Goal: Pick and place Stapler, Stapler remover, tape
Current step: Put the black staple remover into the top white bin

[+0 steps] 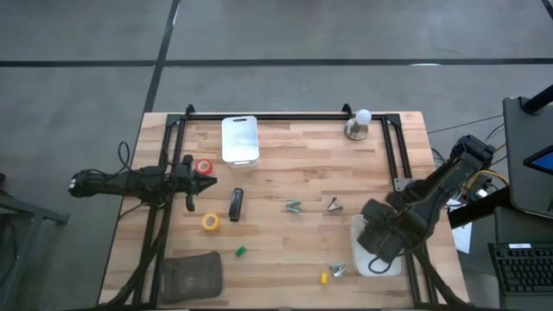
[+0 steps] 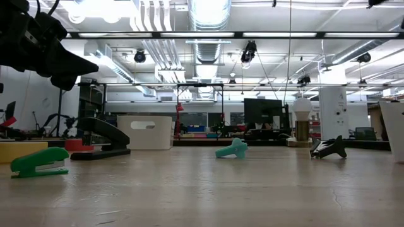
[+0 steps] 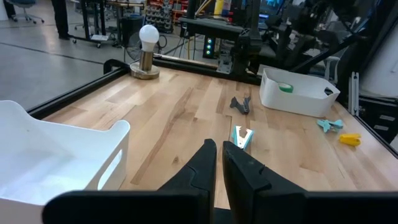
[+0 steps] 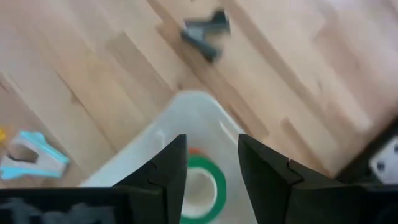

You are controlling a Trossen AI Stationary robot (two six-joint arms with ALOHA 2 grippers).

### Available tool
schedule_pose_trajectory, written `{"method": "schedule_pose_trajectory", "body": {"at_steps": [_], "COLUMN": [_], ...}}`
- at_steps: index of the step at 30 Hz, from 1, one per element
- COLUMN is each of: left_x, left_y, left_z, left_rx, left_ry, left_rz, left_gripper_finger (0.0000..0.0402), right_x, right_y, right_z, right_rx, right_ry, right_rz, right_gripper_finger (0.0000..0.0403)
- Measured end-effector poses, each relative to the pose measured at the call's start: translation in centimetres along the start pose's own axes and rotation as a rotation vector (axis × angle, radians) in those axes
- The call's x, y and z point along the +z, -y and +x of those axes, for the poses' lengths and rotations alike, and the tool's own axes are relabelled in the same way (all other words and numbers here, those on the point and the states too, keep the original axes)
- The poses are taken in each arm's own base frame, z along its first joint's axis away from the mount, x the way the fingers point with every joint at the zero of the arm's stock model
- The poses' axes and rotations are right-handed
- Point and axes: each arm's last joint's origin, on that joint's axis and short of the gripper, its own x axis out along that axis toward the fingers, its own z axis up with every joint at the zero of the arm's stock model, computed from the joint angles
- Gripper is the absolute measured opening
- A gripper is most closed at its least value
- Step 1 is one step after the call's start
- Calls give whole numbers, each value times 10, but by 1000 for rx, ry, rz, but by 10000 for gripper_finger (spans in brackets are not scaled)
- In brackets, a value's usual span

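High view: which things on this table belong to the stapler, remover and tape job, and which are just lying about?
Job in hand: black stapler; red tape; yellow tape; green tape inside the right white bin; teal staple remover; dark staple remover.

Lying about: light bulb on its stand; dark mesh tray.

The high view looks straight down on the whole table and both arms. The low view sits at tabletop level, looking across the boards into the room, with the stapler close by. The left wrist view faces level past the left gripper toward the far bin. The right wrist view looks down, close, past the right gripper into that same bin, just below it.
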Motion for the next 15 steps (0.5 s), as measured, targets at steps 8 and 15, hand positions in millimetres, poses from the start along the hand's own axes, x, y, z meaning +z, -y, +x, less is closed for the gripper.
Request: {"method": "schedule_pose_trajectory", "body": {"at_steps": [8,15], "left_x": [0,0], "left_y": [0,0], "left_z": [0,0], "left_rx": [0,0], "left_ry": [0,0], "left_rz": [0,0], "left_gripper_finger": [32,32], "right_x": [12,24], "right_y": [-3,-5], "right_z": [-10,-1], "right_rx": [15,3], "right_ry": [184,223], "right_rz": [-72,-112], "right_gripper_finger": [124,122]}}
